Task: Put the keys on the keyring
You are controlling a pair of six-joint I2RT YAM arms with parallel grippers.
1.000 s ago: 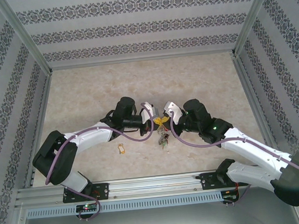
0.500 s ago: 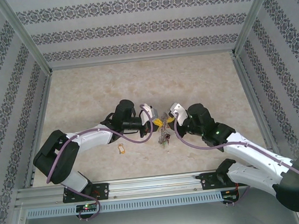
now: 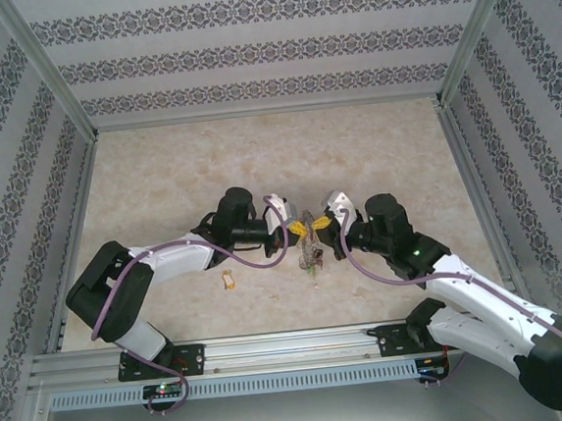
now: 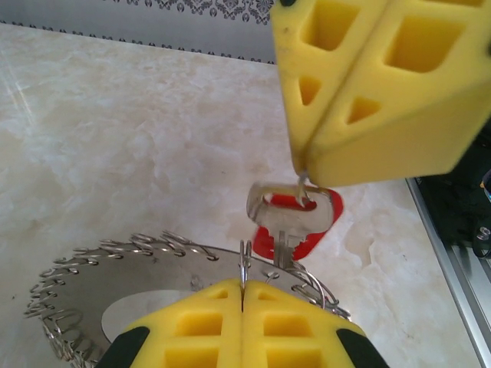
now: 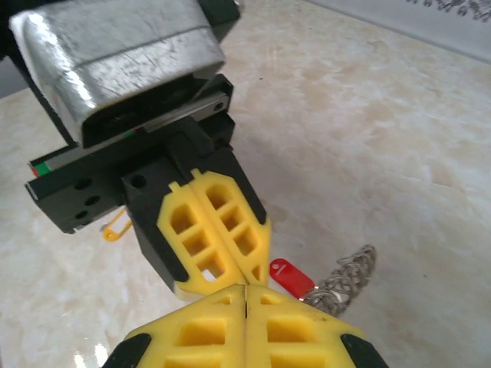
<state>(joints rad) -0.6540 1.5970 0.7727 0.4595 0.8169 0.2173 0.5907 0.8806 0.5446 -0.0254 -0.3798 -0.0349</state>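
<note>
— Patterned walls [image 3: 247,51] box in a pale marbled bench [image 3: 374,143]. Where are the keys?
— The red-tagged key [image 4: 285,216] hangs near the middle of the bench, silvery head up, blade down, its red tag behind it. A small wire loop at its head runs up into the tips of the right gripper [image 4: 301,170], whose yellow fingers are pressed together on that loop.
— And the keyring?
— The keyring [image 4: 107,251] sits just below the hanging key, a big round ring bristling with thin metal loops. The left gripper [image 4: 242,288] has its fingers closed flat against each other, pinching a thin piece of the ring's wire at the tips. The key's blade ends just beside that wire; whether they touch cannot be told.
— How do the grippers stand to each other?
— Tip to tip and very near. From overhead, the left one reaches in from the left and the right one from the right, with the keyring drooping below them toward the near edge.
— The other key?
— The tan-tagged key [image 3: 229,281] lies loose on the bench, left of the keyring and apart from both grippers.
</note>
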